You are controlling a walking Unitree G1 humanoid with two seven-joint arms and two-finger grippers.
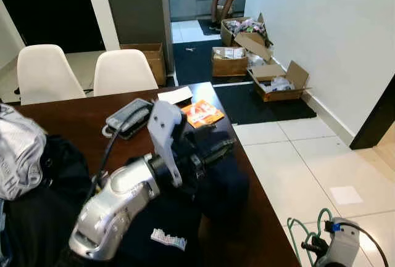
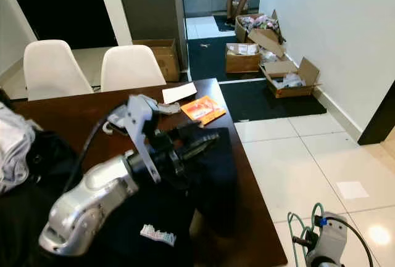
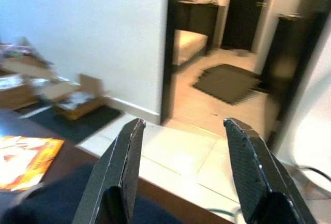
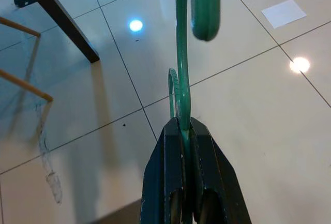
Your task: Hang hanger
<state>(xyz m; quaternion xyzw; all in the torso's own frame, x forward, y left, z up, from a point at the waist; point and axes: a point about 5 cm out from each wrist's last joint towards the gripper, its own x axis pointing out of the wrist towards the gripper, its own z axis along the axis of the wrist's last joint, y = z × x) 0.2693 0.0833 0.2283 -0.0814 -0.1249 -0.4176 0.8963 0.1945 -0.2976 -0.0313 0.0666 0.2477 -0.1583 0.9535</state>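
A green hanger (image 4: 182, 87) is pinched in the right gripper (image 4: 189, 146) low beside a dark wooden table (image 1: 259, 217), while the left gripper (image 3: 181, 177) is held spread above a dark garment (image 1: 213, 187).

The hanger's thin neck is clamped between the pressed-together right fingers, its hook curving out over the pale tiled floor (image 1: 296, 168); in the head view its green wire is seen at the lower right, off the table's edge. No rail or rod is made out, so one probably has to be found first; the clamp on the neck should be kept firm and the hook turned open-side toward the rail. On the table a grey device (image 1: 126, 118), a white paper (image 1: 174, 95) and an orange packet (image 1: 202, 113) are laid. Two white chairs (image 1: 123, 73) are drawn up behind, open cardboard boxes (image 1: 279, 82) are lined along the white wall, and a person's legs (image 1: 221, 2) are seen in the far doorway.
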